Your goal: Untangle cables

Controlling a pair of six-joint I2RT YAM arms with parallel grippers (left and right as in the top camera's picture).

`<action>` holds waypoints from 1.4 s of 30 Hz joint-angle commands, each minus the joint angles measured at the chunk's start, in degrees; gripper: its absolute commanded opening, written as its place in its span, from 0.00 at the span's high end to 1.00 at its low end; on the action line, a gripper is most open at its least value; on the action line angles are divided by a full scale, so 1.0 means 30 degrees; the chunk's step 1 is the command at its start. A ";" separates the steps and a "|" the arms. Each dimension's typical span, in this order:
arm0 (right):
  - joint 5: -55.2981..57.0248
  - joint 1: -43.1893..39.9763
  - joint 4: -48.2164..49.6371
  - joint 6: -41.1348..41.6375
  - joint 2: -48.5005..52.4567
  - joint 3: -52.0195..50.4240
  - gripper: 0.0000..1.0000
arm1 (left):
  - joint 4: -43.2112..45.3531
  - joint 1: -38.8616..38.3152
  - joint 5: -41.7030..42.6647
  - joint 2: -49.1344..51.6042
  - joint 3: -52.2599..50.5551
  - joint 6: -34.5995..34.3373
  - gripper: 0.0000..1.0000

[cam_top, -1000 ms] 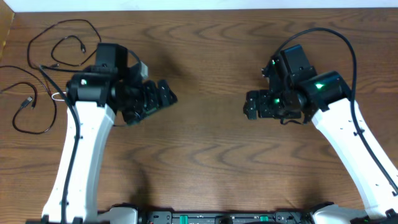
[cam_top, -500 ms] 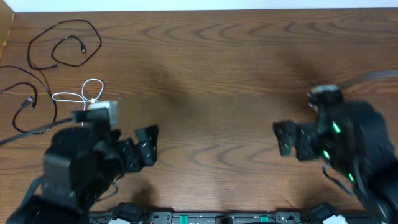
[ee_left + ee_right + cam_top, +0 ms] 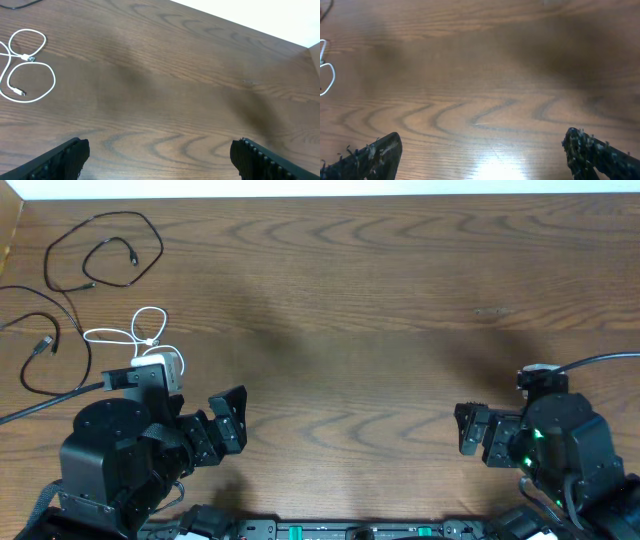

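Note:
Three cables lie apart at the far left of the table. A black cable (image 3: 100,250) forms loops at the back left. A second black cable (image 3: 40,345) curls by the left edge. A white cable (image 3: 135,330) lies coiled in front of the first and right of the second and also shows in the left wrist view (image 3: 30,75). Its edge shows in the right wrist view (image 3: 326,75). My left gripper (image 3: 225,425) is open and empty near the front left, well clear of the cables; its fingers show in its wrist view (image 3: 160,155). My right gripper (image 3: 472,435) is open and empty at the front right (image 3: 482,155).
The wooden table (image 3: 350,300) runs to a white wall strip at the back. A thick black arm wire (image 3: 590,362) arcs off to the right. A wooden side edge (image 3: 12,220) stands at the back left corner.
Both arms have pulled back from the table's middle to the front edge. The left arm uncovered the white cable. The cables have not moved.

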 commanded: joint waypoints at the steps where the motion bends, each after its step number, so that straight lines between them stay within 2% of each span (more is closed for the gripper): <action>1: 0.0364 0.0117 0.0044 0.0889 0.0146 -0.0335 0.01 | -0.0058 -0.0095 -0.0321 0.0029 0.0007 -0.0168 0.05; 16: 0.0393 0.0117 -0.0109 0.0787 0.0175 -0.0364 0.01 | -0.0058 -0.0095 -0.0321 0.0029 0.0007 -0.0168 0.04; 25: 0.0532 0.0153 0.0131 -0.1749 0.0175 -0.0765 0.01 | -0.0058 -0.0095 -0.0321 0.0029 0.0007 -0.0168 0.04; 33: 0.0073 -0.1129 0.4080 -0.5887 -0.0729 -0.3220 0.01 | -0.0058 -0.0095 -0.0321 0.0029 0.0007 -0.0168 0.04; 42: -0.3446 -0.4131 0.9114 -0.9996 -0.4000 -0.7439 0.01 | -0.0058 -0.0095 -0.0321 0.0029 0.0007 -0.0168 0.04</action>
